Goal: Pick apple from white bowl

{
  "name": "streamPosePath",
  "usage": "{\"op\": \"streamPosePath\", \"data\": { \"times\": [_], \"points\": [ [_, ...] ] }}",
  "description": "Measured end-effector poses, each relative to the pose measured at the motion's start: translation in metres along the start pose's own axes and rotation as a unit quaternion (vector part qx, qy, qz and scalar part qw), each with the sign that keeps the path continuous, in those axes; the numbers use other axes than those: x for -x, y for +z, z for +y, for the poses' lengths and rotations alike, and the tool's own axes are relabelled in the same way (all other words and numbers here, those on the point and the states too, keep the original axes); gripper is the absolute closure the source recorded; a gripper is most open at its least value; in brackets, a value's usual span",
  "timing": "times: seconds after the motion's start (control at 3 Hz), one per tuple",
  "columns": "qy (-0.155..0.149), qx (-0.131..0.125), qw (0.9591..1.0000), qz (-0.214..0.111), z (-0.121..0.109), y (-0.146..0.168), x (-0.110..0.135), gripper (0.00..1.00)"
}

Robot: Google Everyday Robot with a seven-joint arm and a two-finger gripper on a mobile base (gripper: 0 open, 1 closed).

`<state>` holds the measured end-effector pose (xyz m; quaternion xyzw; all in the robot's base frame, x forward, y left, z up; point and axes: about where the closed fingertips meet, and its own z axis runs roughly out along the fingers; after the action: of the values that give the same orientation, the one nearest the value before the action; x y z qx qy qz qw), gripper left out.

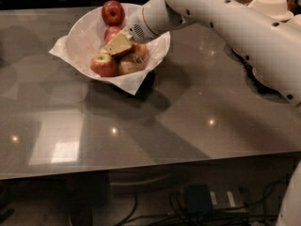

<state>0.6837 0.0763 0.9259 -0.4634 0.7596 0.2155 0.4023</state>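
Observation:
The white bowl (80, 41), lined with white paper whose corners stick out over the rim, stands at the back left of the grey table. Several apples lie in it. The orange-red apple (110, 33) sits in the middle of the pile, partly hidden behind my gripper. A darker crimson apple (113, 12) rests at the bowl's far rim. Two yellow-green, red-blushed apples (104, 65) lie at the front. My gripper (117, 44), cream-coloured, reaches in from the right and is down among the apples, right against the orange-red apple's front.
My white arm (225, 18) crosses the table's back right. A stack of off-white upside-down paper cups (269, 4) stands at the far right corner. A dark object (256, 76) lies under the arm. The table's front edge (141, 166) runs below, with cables underneath.

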Motion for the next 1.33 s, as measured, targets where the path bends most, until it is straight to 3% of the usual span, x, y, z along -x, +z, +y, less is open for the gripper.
{"op": "streamPosePath", "data": {
  "times": [0.33, 1.0, 1.33],
  "points": [
    [-0.008, 0.002, 1.0, 0.0, 0.002, -0.002, 0.002, 0.99],
    [-0.07, 0.018, 0.9974, 0.006, -0.003, -0.027, 0.019, 1.0],
    [-0.106, 0.05, 0.9931, 0.004, -0.003, -0.049, 0.026, 1.0]
  ]
}}
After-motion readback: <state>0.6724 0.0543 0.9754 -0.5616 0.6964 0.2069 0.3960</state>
